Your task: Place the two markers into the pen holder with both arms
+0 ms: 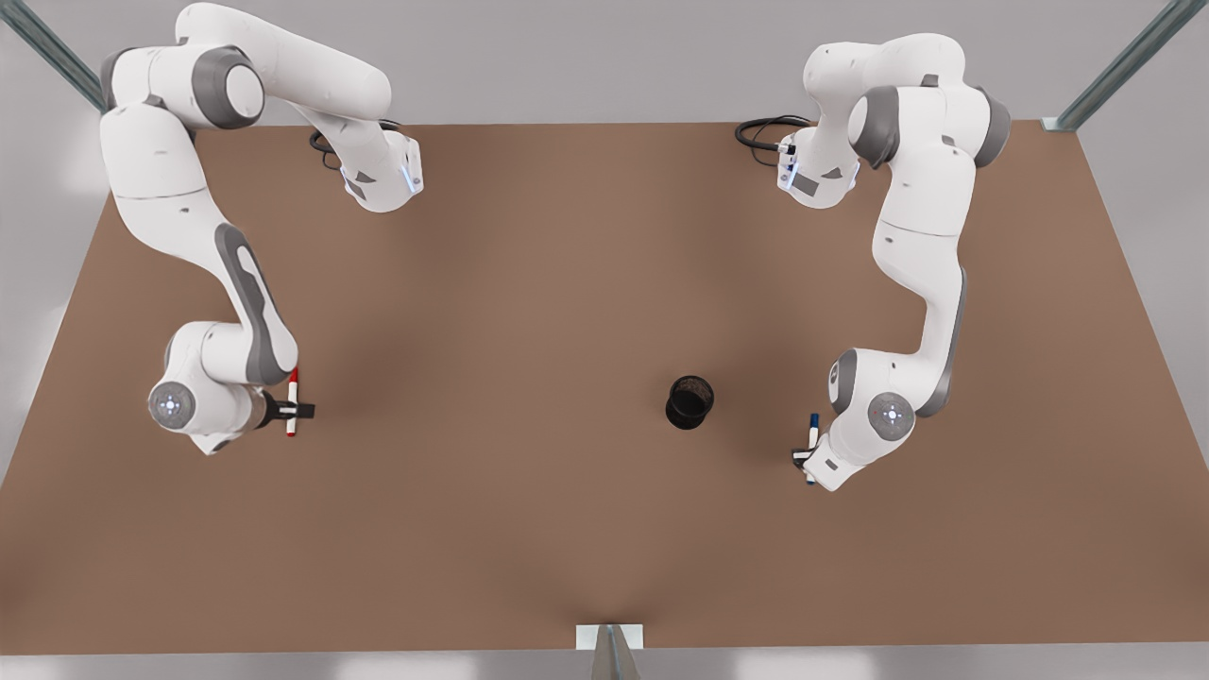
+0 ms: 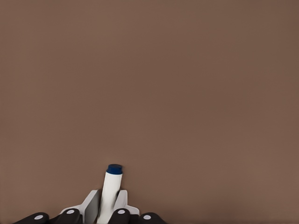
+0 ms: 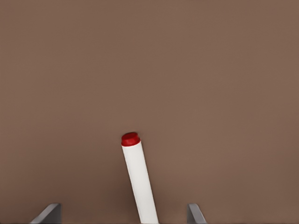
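Note:
The red-capped marker (image 1: pixel 292 401) lies on the brown table at the front view's left. My right gripper (image 1: pixel 293 411) straddles it, open, with a finger on each side and a gap to both. In the right wrist view the red-capped marker (image 3: pixel 138 179) runs between the spread fingers (image 3: pixel 51 213) of the right gripper (image 3: pixel 122 214). At the front view's right, my left gripper (image 1: pixel 806 456) is shut on the blue-capped marker (image 1: pixel 812 430). The left wrist view shows the left gripper (image 2: pixel 108 205) pinching the white barrel of the blue-capped marker (image 2: pixel 112 184). The black pen holder (image 1: pixel 689 401) stands upright between the arms, nearer the left gripper.
The brown table (image 1: pixel 529 529) spans the scene, with metal frame posts (image 1: pixel 1124 66) at its far corners and a small white bracket (image 1: pixel 609 637) at the near edge. Both arm bases (image 1: pixel 383 175) and their black cables sit along the far edge.

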Robot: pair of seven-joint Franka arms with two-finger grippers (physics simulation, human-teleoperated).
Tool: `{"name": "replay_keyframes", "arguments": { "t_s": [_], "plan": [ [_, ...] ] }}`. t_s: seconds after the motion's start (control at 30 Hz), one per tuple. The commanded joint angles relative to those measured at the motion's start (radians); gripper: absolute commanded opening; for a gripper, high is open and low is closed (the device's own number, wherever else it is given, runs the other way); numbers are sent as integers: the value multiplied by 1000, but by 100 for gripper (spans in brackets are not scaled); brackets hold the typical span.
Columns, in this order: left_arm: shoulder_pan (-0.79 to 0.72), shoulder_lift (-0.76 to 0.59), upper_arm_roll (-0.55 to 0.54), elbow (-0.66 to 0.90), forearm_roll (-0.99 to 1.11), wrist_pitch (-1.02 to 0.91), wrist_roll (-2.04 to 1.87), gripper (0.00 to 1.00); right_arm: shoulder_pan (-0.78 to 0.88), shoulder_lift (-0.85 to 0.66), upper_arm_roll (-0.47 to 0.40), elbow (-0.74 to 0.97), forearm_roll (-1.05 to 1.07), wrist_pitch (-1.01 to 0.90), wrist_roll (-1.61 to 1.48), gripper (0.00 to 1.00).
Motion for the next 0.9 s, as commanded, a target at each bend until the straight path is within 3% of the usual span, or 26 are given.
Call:
{"name": "replay_keyframes", "arguments": {
  "t_s": [0.0, 0.07, 0.13, 0.2, 0.27, 0.33, 0.47, 0.57, 0.63, 0.7, 0.87],
  "plan": [
    [0, 3, 0, 2, 1, 2, 2, 38, -12, 2, 0, -27, -13, 141, -34, 100],
    [0, 3, 0, 3, 1, 2, 2, 38, -15, 10, 0, -30, -25, 146, -36, 95],
    [0, 7, 0, 6, 1, 2, 2, 38, -15, 8, 0, -30, -27, 143, -36, 74],
    [0, 7, 0, 6, -1, 2, 2, 29, -15, 8, 2, -30, -27, 143, -36, 63],
    [0, 7, 0, 8, -1, 2, 2, 26, -15, 8, 0, -33, -25, 143, -39, 58],
    [0, 4, 0, 9, -1, 1, 1, 21, -16, 10, 0, -33, -25, 144, -42, 54],
    [0, -51, -2, 15, -2, -70, 1, 21, -16, 14, 0, -33, -25, 144, -42, 52],
    [14, -184, -69, 17, -27, -243, 24, 21, -15, 16, 0, -36, -25, 144, -42, 50],
    [17, -276, -127, 54, -169, -420, 87, 21, -15, 16, 0, -36, -25, 144, -42, 48],
    [5, -290, -187, 100, -338, -466, 200, 21, -15, 16, 0, -36, -27, 143, -42, 43],
    [-31, -284, -247, 49, -646, -293, 876, 21, -15, 16, 0, -36, -27, 143, -48, 35]
  ]
}}
